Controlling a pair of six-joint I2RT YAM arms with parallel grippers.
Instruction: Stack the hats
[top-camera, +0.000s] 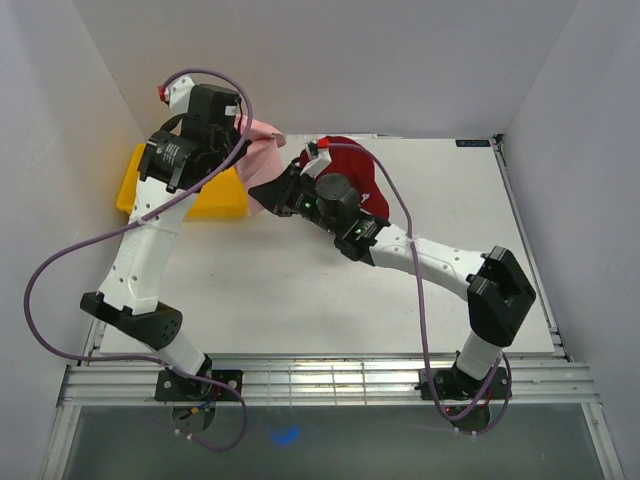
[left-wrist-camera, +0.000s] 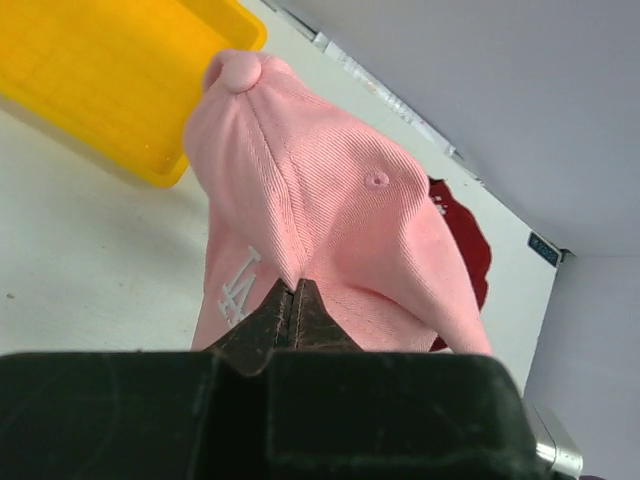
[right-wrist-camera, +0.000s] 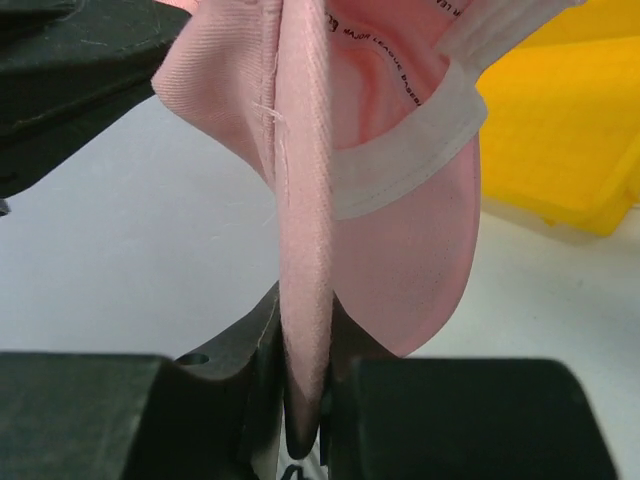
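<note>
Gripping pink cap (left-wrist-camera: 330, 220), L & R jaws both closed on it; inner tape (right-wrist-camera: 400, 160) reads "MAJOR LEAGUE".

Your top cam's high behind arm bases (top-camera: 198, 385), facing down; wrist cams v. close, both share pink hat (left-wrist-camera: 330, 230) & yellow tray (left-wrist-camera: 110, 80).
</note>
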